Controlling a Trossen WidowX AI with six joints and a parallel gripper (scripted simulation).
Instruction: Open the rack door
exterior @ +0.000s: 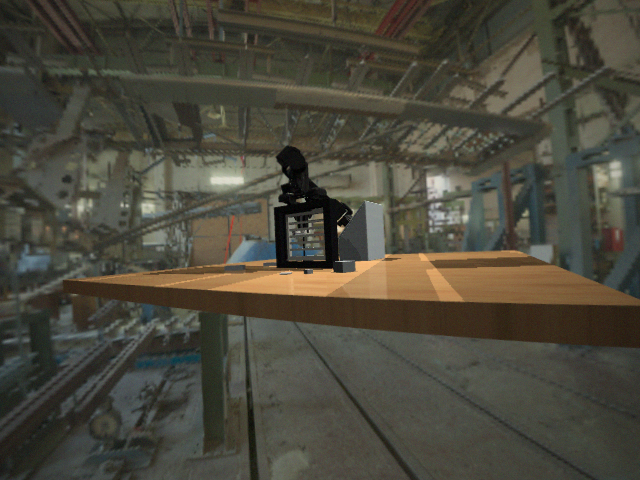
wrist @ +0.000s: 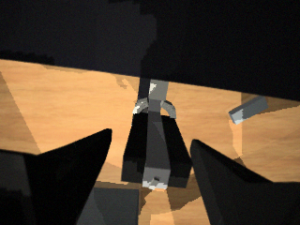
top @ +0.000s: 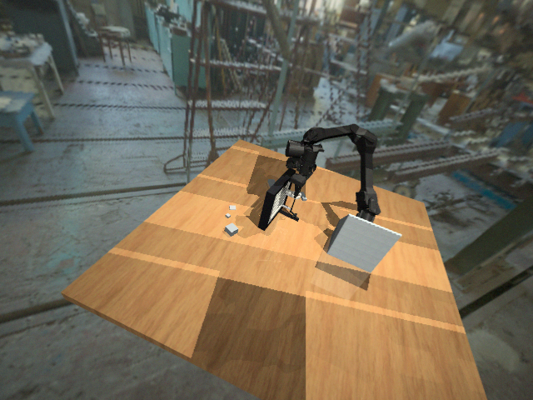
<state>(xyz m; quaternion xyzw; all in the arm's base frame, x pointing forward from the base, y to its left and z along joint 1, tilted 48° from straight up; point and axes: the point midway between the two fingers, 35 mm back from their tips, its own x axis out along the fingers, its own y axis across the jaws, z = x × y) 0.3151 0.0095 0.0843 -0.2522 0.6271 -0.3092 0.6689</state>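
Observation:
The black rack frame point(top: 265, 208) point(exterior: 280, 237) point(wrist: 70, 33) stands upright on the table point(top: 258, 310) point(exterior: 413, 304). Its pale slatted door point(top: 281, 200) point(exterior: 305, 241) sits in the frame and looks shut. The handle point(wrist: 157, 141) juts from the door's face, seen from above as a black block with a grey bar along it. My gripper point(top: 297, 189) point(wrist: 152, 139) is open, pointing down close in front of the door. In the wrist view its fingertips lie on either side of the handle, with a gap at each side. Their height against it is hard to tell.
A large grey wedge point(top: 363, 242) point(exterior: 374, 232) stands by the arm's base. Several small grey blocks lie behind the frame, the biggest a cube point(top: 231, 229) point(exterior: 343, 266). A small grey bar point(wrist: 248, 110) lies right of the handle in the wrist view.

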